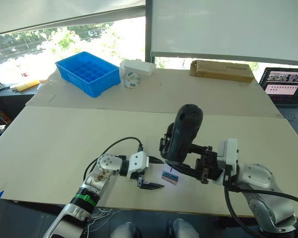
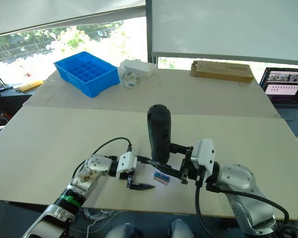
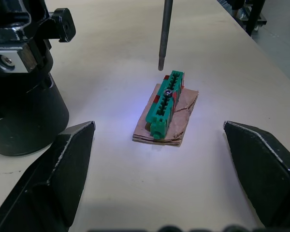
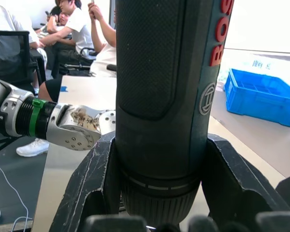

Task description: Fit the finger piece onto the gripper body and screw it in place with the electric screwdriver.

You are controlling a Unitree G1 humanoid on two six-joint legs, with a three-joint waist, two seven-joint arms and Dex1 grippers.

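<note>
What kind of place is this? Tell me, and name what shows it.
Probably a robotics lab or workshop: a blue plastic compartment tray and an open laptop sit on the large beige worktable, with seated people behind it.

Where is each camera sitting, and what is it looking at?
Left and right eye: on the head, looking down over the table; both arms show, right gripper holding the screwdriver upright.
Left wrist: looks past its open black fingers at the green block, bit tip above it.
Right wrist: close on the screwdriver between its fingers; the left arm and people sit behind.
Shared: the screwdriver, green block, blue tray.
</note>
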